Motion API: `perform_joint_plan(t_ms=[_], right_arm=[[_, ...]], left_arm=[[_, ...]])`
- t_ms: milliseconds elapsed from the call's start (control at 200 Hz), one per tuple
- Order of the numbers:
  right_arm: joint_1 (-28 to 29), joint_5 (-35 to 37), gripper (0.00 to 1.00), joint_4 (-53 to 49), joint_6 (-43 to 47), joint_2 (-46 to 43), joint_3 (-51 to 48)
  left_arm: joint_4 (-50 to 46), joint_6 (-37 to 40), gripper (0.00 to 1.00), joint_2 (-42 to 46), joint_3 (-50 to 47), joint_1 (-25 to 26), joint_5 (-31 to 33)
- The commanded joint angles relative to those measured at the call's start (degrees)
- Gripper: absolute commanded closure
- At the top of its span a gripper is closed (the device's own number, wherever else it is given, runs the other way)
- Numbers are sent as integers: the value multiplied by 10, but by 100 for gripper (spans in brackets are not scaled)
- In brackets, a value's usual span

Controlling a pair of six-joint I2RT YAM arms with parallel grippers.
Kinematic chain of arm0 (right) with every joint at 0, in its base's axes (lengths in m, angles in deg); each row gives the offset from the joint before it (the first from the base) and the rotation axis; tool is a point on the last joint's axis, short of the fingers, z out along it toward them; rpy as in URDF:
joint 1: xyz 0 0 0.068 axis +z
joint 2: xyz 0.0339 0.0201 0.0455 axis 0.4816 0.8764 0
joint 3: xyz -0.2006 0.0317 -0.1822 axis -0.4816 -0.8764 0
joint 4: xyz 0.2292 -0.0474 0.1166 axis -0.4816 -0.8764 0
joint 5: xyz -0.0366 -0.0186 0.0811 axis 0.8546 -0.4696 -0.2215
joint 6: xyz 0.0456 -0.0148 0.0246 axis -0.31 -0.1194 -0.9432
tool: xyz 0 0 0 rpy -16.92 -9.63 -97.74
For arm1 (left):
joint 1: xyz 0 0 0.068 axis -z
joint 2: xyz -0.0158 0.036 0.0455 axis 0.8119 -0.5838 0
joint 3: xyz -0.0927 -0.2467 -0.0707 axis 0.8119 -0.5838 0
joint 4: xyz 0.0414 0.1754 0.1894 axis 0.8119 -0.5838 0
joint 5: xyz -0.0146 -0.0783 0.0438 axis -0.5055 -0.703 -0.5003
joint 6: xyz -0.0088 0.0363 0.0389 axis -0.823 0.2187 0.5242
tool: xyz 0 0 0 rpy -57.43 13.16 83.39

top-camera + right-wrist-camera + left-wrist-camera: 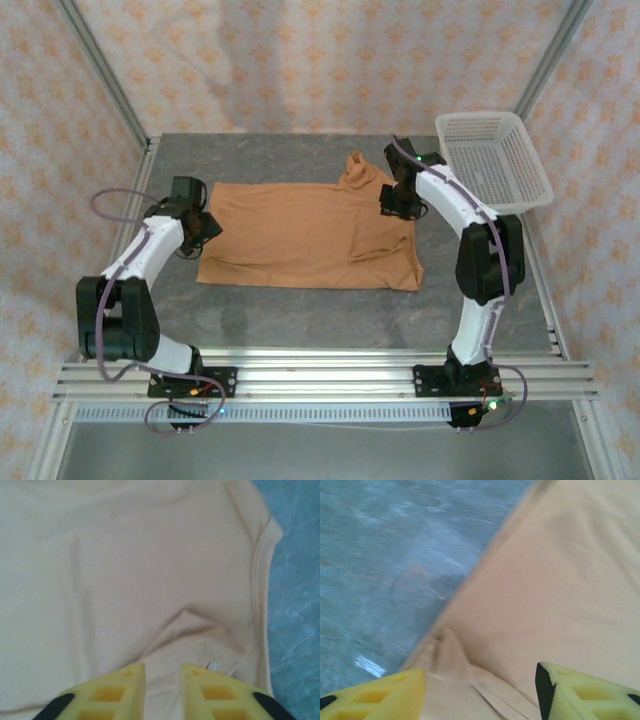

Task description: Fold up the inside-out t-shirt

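Orange-tan inside-out t-shirt (310, 235) lies flat on the grey table (300, 320). Left gripper (480, 677) at its left edge, jaws well apart over a raised pinch of cloth. Right gripper (163, 669) over the far-right part, jaws narrowly apart, nothing clamped.

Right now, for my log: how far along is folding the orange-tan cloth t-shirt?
Done: orange-tan cloth t-shirt lies roughly rectangular. In hand: nothing; left gripper open at its left edge, right gripper barely open at its right. Left: raised far-right corner, probably further folds.

Soft matt cloth t-shirt (310, 235), glossy stone-look table (300, 315), plastic basket (480, 117)
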Motion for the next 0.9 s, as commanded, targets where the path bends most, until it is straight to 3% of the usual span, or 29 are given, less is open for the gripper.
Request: perform_joint_plan(t_ms=[0,170,280,671,821,896], right_arm=[[16,-28,82,30,-25,-39,-65],[22,-36,76,66,-44,-24,-113],[23,-37,66,78,-49,-11,-119],[30,-36,55,89,-67,15,-134],[29,-29,58,92,-69,22,-132],[29,-25,72,93,-71,22,-131]], left_arm=[[18,-30,41,24,-12,50,-21],[50,-48,44,-6,-12,92,-64],[53,-47,45,-16,-16,93,-64],[57,-45,46,-20,-22,93,-63],[58,-46,47,-26,-23,93,-66],[58,-45,47,-25,-25,94,-65]])
